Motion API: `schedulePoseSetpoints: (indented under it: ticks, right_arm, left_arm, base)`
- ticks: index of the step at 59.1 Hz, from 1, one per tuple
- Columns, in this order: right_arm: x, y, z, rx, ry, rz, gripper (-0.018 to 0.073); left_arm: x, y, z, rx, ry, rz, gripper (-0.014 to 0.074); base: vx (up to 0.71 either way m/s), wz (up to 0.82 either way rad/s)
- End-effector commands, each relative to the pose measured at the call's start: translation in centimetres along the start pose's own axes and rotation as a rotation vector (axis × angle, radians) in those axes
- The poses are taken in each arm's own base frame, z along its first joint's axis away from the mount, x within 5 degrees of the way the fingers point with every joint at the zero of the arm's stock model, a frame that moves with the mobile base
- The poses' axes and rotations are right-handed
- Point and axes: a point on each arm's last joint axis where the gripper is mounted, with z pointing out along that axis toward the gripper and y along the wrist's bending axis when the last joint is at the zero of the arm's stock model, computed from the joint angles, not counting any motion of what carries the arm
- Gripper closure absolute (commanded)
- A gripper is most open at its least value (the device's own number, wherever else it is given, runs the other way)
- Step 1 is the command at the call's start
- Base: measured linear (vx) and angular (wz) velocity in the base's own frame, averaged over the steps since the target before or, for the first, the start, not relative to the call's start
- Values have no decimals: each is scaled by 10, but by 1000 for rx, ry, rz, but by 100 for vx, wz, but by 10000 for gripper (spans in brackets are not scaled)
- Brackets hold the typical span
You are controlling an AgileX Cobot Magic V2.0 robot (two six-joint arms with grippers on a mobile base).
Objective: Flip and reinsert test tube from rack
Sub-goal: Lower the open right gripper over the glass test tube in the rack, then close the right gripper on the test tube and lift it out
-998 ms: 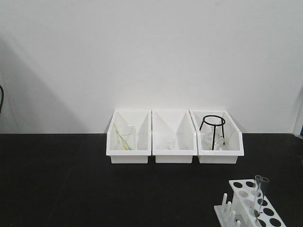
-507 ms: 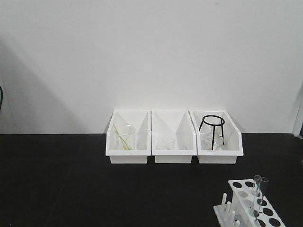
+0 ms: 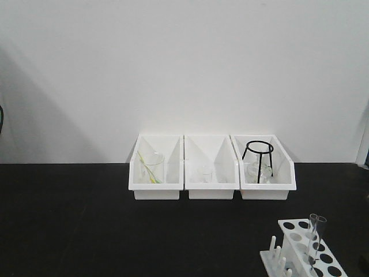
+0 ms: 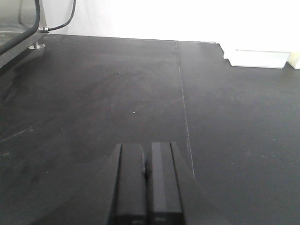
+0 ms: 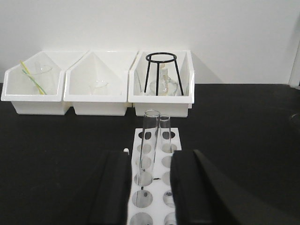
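My right fingers [image 5: 112,187] are hanging open short of the test tube [image 5: 149,140], which is standing in the rack [image 5: 158,190]; my left fingers [image 4: 131,187] are sitting closed. Closing off-centre, I would be risking cracking the glass.

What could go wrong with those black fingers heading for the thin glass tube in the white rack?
The slim clear glass test tube stands in the small white plastic rack ahead of the open right gripper; closing off-centre could make it slip or crack. What looks like a second clear tube stands right beside it and might get bumped or pinched too. The rack looks light, so a skewed pull may drag it along.
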Motion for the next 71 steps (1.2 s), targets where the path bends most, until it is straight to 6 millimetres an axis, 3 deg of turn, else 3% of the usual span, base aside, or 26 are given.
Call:
schedulePoseSetpoints:
  ticks: [1,11,39,56,71]
  right_arm:
    - [-17,1,12,-12,-124,-2,145]
    - [-6,1,37,-24,-119,5,73]
    - [32,3,95,-73,-152,14,71]
    - [30,2,134,-73,-151,14,71]
    - [32,2,146,-72,-136,14,133]
  left_arm:
    - [-8,-2,-1,23,-96,-3,603]
    - [-8,-2,-1,23,-96,-3,603]
    - [-8,-2,-1,23,-96,-3,603]
    - [-8,-2,-1,23,-96,-3,603]
    - [-8,-2,-1,23,-96,-3,603]
  base:
    - [0,0]
    - [0,0]
    - [0,0]
    - [0,0]
    - [0,0]
